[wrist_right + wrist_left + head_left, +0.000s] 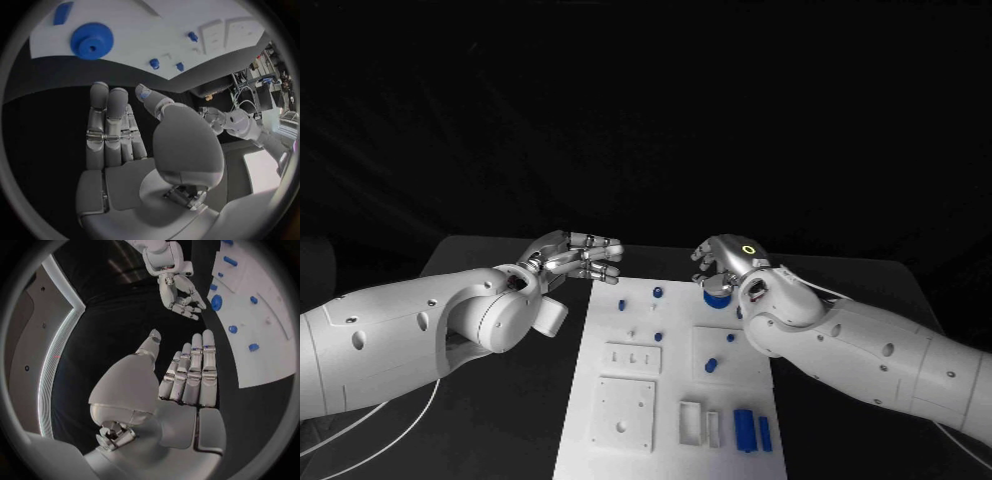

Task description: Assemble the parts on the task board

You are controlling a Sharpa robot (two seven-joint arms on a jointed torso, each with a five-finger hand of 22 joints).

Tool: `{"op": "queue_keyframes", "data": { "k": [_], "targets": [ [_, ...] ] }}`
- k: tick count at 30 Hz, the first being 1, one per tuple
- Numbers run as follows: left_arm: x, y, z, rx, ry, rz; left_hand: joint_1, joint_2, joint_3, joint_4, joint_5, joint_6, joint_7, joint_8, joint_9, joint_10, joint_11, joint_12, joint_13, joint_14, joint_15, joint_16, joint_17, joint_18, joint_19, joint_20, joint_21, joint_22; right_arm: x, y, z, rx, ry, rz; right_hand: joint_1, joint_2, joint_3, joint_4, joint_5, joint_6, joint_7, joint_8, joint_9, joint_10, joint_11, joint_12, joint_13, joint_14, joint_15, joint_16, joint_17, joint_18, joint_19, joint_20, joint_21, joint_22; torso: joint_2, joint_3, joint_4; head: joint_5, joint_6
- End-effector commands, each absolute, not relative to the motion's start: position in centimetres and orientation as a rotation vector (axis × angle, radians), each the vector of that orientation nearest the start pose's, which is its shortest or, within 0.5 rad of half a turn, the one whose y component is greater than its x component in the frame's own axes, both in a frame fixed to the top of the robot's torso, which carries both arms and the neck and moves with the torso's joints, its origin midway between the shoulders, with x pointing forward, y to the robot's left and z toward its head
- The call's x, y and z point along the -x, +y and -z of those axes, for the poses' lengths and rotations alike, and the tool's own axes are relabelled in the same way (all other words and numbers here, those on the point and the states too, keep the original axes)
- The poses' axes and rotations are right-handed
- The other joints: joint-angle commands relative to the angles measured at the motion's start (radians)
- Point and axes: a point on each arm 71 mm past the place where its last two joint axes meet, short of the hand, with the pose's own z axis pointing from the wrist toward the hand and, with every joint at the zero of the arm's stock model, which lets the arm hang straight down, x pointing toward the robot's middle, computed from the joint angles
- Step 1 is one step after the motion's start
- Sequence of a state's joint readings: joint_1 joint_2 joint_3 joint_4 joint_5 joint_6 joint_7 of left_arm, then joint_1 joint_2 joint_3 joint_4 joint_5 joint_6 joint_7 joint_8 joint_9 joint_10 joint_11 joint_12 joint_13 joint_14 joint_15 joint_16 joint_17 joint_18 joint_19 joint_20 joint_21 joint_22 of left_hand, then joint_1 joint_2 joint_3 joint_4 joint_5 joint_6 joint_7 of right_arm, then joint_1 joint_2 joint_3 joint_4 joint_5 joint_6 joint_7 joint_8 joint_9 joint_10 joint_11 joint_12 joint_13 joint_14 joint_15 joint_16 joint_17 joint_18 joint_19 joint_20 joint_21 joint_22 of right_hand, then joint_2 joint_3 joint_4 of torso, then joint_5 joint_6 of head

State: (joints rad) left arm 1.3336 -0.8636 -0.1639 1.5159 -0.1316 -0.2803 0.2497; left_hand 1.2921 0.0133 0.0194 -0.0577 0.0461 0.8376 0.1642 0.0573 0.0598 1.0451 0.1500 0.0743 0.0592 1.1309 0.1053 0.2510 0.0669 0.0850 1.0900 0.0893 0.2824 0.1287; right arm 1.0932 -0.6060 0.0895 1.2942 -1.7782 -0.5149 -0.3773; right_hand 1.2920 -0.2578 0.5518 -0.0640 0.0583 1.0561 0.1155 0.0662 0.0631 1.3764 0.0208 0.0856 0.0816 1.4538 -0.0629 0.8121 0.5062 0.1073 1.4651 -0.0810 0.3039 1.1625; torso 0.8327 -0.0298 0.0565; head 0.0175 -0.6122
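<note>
Clearly neither hand carries anything yet. The left hand (574, 256) hovers over the black bench (488, 255) just off the far left corner of the task board (678, 300), its fingers (197, 367) straight, lying side by side, with the thumb held apart and nothing between them. The right hand (727, 265) hangs over the board's far right corner, fingers (109, 120) curled inward together, thumb apart, holding nothing.

Just beyond and beneath the right fingertips sits a round blue disc (92, 40) with a hole through its middle, resting on the board. Small blue pegs (651, 294) stand near the left fingers' side of the board, and more blue parts (753, 431) lie at the board's near end, well away from both hands.

My judgement is that the disc is the likeliest next piece, being closest to the right fingers. It looks like hard moulded plastic: light, stiff, not fragile, but smooth enough to slip. Lying low on the board, it offers little height, so a pinch across its rim, thumb on one side and fingers opposite, seems the surest hold; pressing from above would only pin it. The small pegs would want a fine fingertip pinch.
</note>
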Motion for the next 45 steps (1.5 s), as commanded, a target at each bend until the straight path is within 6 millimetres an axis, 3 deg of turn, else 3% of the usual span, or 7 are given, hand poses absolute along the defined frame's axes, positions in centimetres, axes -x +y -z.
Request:
{"op": "queue_keyframes", "data": {
  "k": [1, 3, 6, 10, 23, 34, 45],
  "targets": [
    [-49.6, 21.9, 16.5, 0.931, 1.619, 1.41, 0.006, 0.003, 0.001, -0.003, 0.006, 0.002, 0.005, 0.002, 0.001, -0.008, 0.0, -0.003, 0.001, 0.0, 0.003, 0.0, 0.0, 0.013, -0.009, -0.001, 0.006, -0.001, -52.4, -17.1, 19.1, 0.026, 1.446, -0.408, 0.001, 0.003, -0.028, -0.005, 0.008, 0.001, -0.008, -0.003, 0.001, 0.062, -0.02, 0.037, 0.023, -0.003, -0.012, 0.006, 0.005, -0.012, 0.0, -0.01, 0.002, 0.003, -0.004, 0.0052, -0.0118, 0.003, 0.002],
    [-49.7, 21.9, 16.5, 0.929, 1.62, 1.41, 0.006, 0.003, 0.001, -0.003, 0.006, 0.002, 0.005, 0.002, 0.001, -0.008, 0.0, -0.003, 0.001, 0.0, 0.003, 0.0, 0.0, 0.013, -0.009, -0.001, 0.006, -0.001, -52.5, -18.5, 19.0, 0.016, 1.482, -0.396, 0.016, 0.024, -0.135, -0.022, 0.071, 0.01, -0.015, -0.003, 0.001, 0.014, -0.035, 0.297, 0.297, 0.001, -0.03, 0.011, 0.026, -0.042, 0.012, -0.033, 0.044, 0.024, -0.004, 0.0077, -0.0139, 0.003, 0.002],
    [-49.7, 21.9, 16.5, 0.928, 1.621, 1.411, 0.006, 0.003, 0.003, -0.003, 0.007, -0.002, 0.006, 0.002, 0.001, -0.011, 0.0, -0.004, 0.0, -0.002, 0.004, -0.001, 0.0, 0.013, -0.01, 0.0, 0.006, -0.001, -52.5, -19.5, 19.1, 0.013, 1.523, -0.389, -0.005, 0.035, -0.148, -0.034, 0.127, 0.021, -0.015, -0.005, 0.002, -0.134, -0.046, 0.627, 0.66, -0.014, -0.029, 0.088, 0.115, -0.047, 0.025, -0.036, 0.154, 0.086, -0.004, 0.0107, -0.0159, 0.004, 0.001],
    [-49.7, 22.0, 16.5, 0.925, 1.623, 1.41, 0.007, 0.003, 0.005, -0.004, 0.007, -0.004, 0.006, 0.002, 0.001, -0.014, 0.001, -0.004, 0.001, -0.002, 0.004, -0.001, 0.0, 0.013, -0.01, 0.0, 0.006, -0.001, -52.8, -20.5, 19.6, 0.003, 1.589, -0.381, -0.018, 0.067, -0.185, -0.047, 0.18, -0.018, -0.016, -0.002, 0.003, -0.102, -0.039, 0.849, 0.953, -0.032, -0.023, 0.2, 0.307, -0.037, 0.029, -0.027, 0.386, 0.222, -0.003, 0.0103, -0.0132, 0.002, 0.0],
    [-49.8, 21.8, 16.5, 0.901, 1.639, 1.411, 0.005, 0.001, 0.009, -0.005, 0.007, -0.013, 0.008, 0.002, 0.001, -0.02, 0.002, -0.004, 0.001, -0.004, 0.005, 0.001, 0.0, 0.014, -0.012, 0.001, 0.007, -0.001, -53.8, -21.1, 21.1, 0.0, 1.663, -0.357, -0.03, 0.081, -0.204, -0.055, 0.234, -0.023, -0.012, -0.004, 0.005, -0.043, -0.033, 0.952, 1.13, -0.014, -0.018, 0.249, 0.469, -0.037, 0.02, -0.02, 0.544, 0.252, -0.001, 0.0068, -0.0075, 0.0, -0.014],
    [-49.8, 21.7, 16.6, 0.892, 1.646, 1.413, 0.004, 0.0, 0.009, -0.005, 0.007, -0.015, 0.01, 0.001, 0.0, -0.022, 0.003, -0.004, 0.001, -0.004, 0.005, 0.001, 0.0, 0.014, -0.013, 0.001, 0.008, -0.001, -54.0, -20.6, 22.2, -0.004, 1.682, -0.363, -0.011, 0.091, -0.3, -0.035, 0.015, -0.084, -0.009, -0.003, 0.002, -0.04, -0.03, 0.951, 1.143, -0.011, -0.015, 0.246, 0.486, -0.035, 0.015, -0.016, 0.552, 0.251, 0.004, 0.0091, -0.0049, -0.006, -0.019],
    [-49.9, 21.2, 16.6, 0.885, 1.659, 1.421, 0.003, 0.0, 0.012, -0.004, 0.007, -0.015, 0.009, 0.002, 0.001, -0.023, 0.003, -0.003, 0.001, -0.006, 0.005, 0.002, 0.0, 0.014, -0.014, 0.002, 0.009, -0.002, -54.2, -20.3, 23.3, -0.008, 1.679, -0.351, -0.004, 0.092, -0.304, -0.023, 0.01, -0.077, -0.011, -0.002, 0.002, -0.04, -0.031, 0.949, 1.143, -0.011, -0.015, 0.242, 0.487, -0.035, 0.014, -0.016, 0.549, 0.25, 0.006, 0.0097, -0.004, -0.004, -0.024]
  ]
}}
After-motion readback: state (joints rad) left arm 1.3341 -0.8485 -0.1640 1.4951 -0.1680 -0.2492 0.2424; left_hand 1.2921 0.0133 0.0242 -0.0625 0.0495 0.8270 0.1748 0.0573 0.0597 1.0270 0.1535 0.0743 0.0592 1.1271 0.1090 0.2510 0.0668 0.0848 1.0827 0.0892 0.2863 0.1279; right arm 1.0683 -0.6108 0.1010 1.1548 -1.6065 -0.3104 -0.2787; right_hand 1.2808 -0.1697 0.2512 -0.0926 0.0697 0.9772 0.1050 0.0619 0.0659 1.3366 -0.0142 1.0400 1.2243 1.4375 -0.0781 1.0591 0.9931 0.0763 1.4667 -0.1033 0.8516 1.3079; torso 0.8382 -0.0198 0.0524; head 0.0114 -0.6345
